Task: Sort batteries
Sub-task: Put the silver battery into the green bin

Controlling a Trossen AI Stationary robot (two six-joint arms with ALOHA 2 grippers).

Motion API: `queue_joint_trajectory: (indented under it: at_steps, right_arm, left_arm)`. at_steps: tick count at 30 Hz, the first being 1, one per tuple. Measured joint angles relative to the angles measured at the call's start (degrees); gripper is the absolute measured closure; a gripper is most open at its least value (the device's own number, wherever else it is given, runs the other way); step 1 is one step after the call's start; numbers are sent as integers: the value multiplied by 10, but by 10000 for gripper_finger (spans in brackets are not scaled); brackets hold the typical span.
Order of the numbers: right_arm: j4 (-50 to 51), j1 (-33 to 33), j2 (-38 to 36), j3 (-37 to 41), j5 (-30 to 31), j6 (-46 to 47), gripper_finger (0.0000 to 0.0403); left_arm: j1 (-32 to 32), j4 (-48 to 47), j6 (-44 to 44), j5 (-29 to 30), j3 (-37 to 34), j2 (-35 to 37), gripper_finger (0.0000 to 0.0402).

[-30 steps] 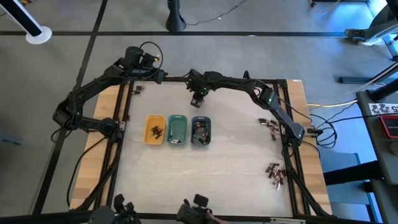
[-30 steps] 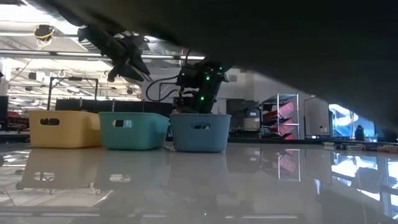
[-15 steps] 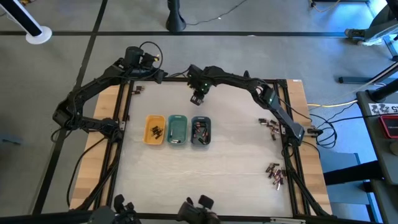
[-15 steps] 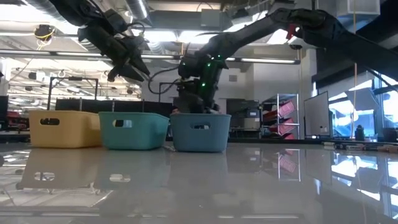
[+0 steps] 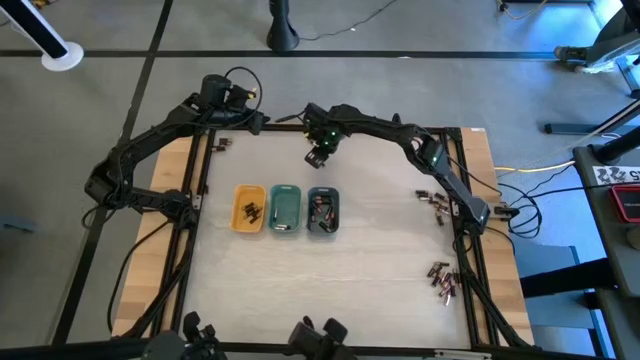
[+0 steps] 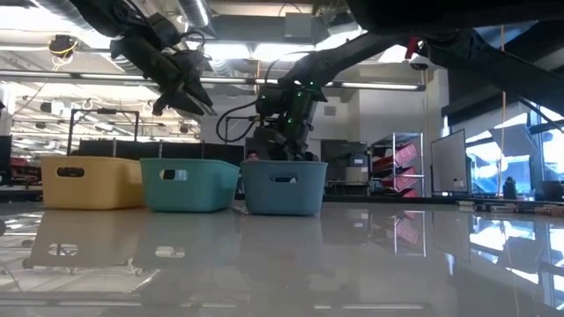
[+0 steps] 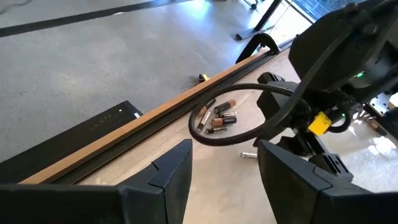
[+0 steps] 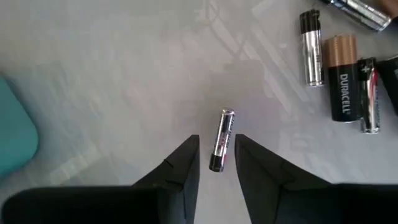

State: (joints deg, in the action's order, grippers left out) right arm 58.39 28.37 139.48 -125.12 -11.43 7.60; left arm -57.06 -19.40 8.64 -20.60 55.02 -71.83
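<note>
My right gripper (image 8: 216,140) is open and points down at the table just beyond the grey-blue tray (image 5: 322,190). Its two fingers stand on either side of a slim silvery battery (image 8: 221,138) that lies flat on the table, with a gap on each side. A silvery battery (image 8: 311,50), a copper-and-black one (image 8: 341,78) and another slim one (image 8: 368,93) lie nearby. In the high view this gripper (image 5: 318,154) is at the far middle. My left gripper (image 7: 224,163) is open and raised in the air at the far left (image 5: 257,120).
Yellow (image 5: 236,208), green (image 5: 285,188) and grey-blue trays stand side by side mid-table with batteries inside. More batteries lie near the right edge (image 5: 435,200) (image 5: 442,278) and by the far wooden edge (image 7: 217,116). The near half of the table is bare except for batteries near the right edge.
My right gripper has edged a little toward the table's far edge, staying low behind the grey-blue tray. A dark shape that covered the upper part of the low view a second ago has moved out of it.
</note>
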Motion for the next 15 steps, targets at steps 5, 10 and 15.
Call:
queue_joint_trajectory:
  at_steps: [5,10,15]
  right_arm:
    - [2,-12,0,0,25,9,270]
    - [6,-25,0,0,45,10,263]
    - [23,-25,-6,0,37,-1,262]
  left_arm:
    - [0,-1,2,0,0,0,231]
    - [0,-1,-1,0,0,0,231]
    - [0,-1,-3,0,0,0,231]
